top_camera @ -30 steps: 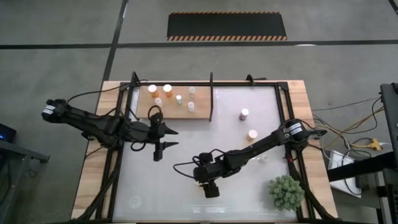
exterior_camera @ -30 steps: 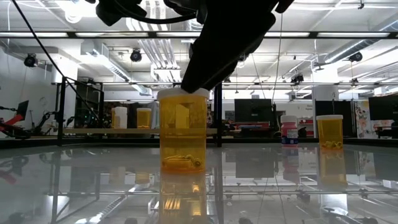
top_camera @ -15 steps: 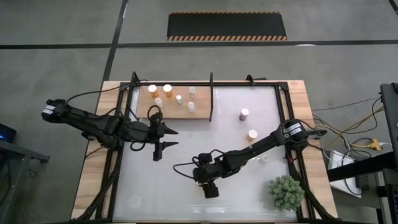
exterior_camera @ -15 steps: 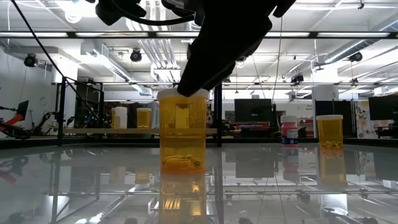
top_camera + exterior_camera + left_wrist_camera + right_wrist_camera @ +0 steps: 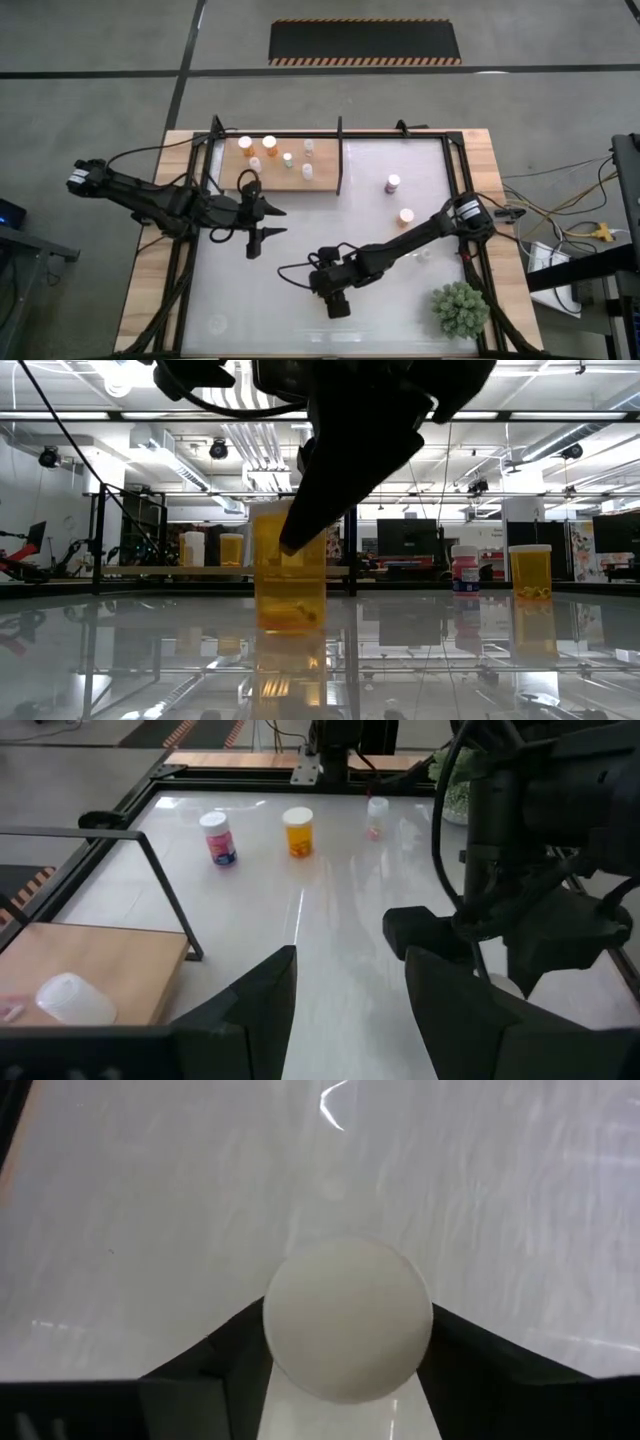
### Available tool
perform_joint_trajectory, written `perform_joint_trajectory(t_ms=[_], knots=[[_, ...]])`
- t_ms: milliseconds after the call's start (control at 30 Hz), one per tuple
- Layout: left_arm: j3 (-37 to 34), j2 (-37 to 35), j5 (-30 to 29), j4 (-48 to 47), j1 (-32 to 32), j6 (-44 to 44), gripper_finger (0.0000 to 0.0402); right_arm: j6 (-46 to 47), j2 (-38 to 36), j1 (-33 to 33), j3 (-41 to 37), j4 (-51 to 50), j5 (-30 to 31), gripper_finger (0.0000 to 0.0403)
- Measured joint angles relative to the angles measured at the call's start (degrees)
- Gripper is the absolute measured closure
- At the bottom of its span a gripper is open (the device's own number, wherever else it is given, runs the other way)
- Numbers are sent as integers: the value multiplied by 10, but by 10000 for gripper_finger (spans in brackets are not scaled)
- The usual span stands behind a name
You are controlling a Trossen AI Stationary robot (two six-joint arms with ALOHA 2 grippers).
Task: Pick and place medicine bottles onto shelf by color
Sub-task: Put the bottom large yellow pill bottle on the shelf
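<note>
The right gripper [image 5: 347, 1380] closes its jaws around a light, rigid, slippery orange bottle [image 5: 290, 570] just below its cap; the left gripper [image 5: 262, 220] hovers open.

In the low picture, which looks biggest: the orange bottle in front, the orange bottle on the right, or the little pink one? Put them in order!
1. Front orange bottle, but it stands nearest the camera, under the right gripper.
2. Right orange bottle.
3. Pink bottle, a bit shorter.

The front one's true size may match the right one's.
</note>
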Motion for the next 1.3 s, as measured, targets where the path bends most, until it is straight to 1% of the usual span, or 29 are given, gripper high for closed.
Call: perform_joint_trajectory(t_ms=[100,233,333,500,600,733,833,1033,1133,1300], knots=[[0,-1,-12,0,0,0,231,0,-5,0,0,0,0,214],[-1,-8,-13,0,-3,0,231,3,-9,-1,10,-18,0,213],[-9,-15,-13,2,-11,5,231,6,-12,-8,41,-60,0,212],[-13,-30,-16,13,-23,24,231,-12,-13,-34,115,-153,2,214],[-13,-41,-17,50,-27,67,230,-36,-13,-61,162,-173,1,216],[-12,-69,-18,96,-27,123,230,-62,-13,-114,210,-179,2,216],[-12,-97,-19,103,-27,150,231,-71,-12,-155,233,-178,1,216],[-12,-154,-19,105,-27,190,230,-86,0,-227,237,-132,-4,216],[-12,-178,-17,106,-28,206,230,-83,13,-257,250,-121,-19,216],[-12,-208,-17,106,-27,225,230,-72,56,-298,295,-116,-20,216]])
